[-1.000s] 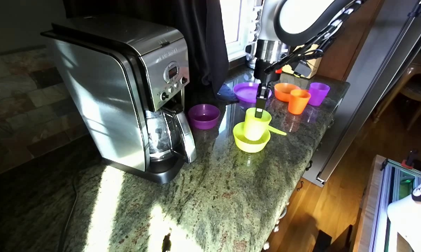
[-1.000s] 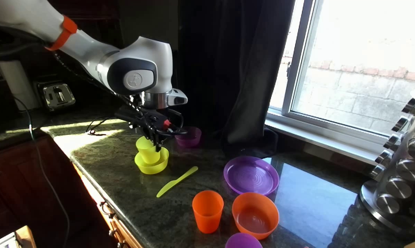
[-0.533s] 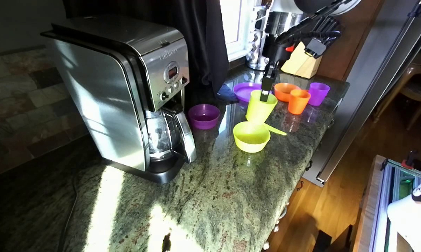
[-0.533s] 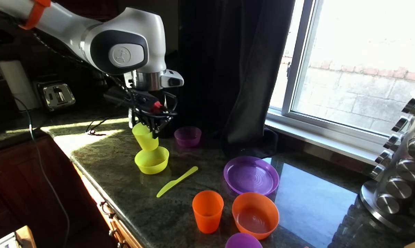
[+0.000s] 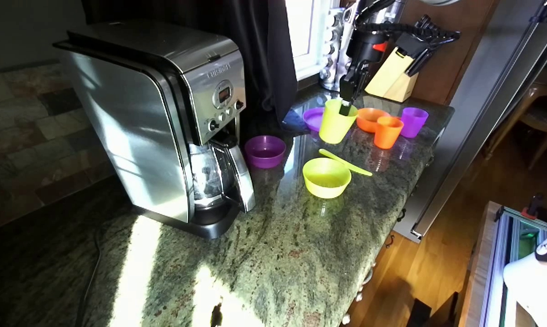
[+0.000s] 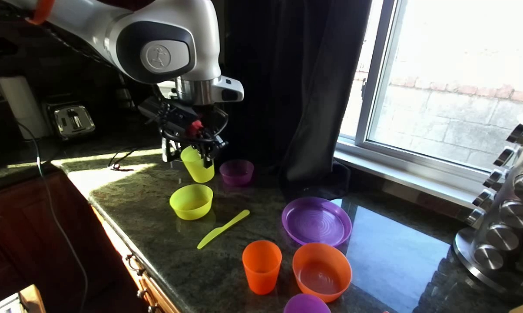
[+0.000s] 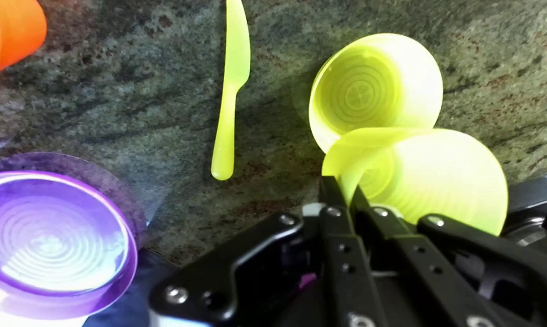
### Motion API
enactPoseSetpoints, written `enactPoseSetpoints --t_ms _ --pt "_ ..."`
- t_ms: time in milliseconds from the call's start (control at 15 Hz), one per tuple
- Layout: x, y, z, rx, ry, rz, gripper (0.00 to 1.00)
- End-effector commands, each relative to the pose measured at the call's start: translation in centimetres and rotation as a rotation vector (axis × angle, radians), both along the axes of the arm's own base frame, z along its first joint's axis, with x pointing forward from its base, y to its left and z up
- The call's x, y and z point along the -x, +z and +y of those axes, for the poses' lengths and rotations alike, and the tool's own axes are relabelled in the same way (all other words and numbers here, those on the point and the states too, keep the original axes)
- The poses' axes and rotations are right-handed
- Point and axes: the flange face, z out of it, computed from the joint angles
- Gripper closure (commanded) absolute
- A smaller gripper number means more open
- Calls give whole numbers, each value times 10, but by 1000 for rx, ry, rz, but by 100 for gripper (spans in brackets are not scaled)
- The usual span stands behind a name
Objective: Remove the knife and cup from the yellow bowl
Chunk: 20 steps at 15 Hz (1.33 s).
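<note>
Beyond a bright window, a concrete-block wall is standing in daylight; a black curtain is hanging alongside. Sunlight patches are brightening the green granite countertop, a stone-tile backsplash is rising behind it, and wood flooring is showing below.

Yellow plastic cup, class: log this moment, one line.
End effector: gripping yellow plastic cup, tilted, airborne | outside round yellow bowl: cup, yellow plastic knife

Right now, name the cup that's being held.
The yellow cup, its wall pinched in the claw; the orange cup and purple cup stand on the counter.
</note>
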Motion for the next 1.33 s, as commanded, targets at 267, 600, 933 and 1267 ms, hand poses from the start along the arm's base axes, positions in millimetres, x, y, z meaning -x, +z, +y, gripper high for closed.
enactPoseSetpoints --t_ms 267,600,933,1267 --pt "-30 -23 -10 11 -213 95 99" --pt "-46 -44 -25 -7 -321 147 99" --pt "-54 -61 -40 -15 -364 211 99" --pt "-61 -74 -45 -7 -383 247 99"
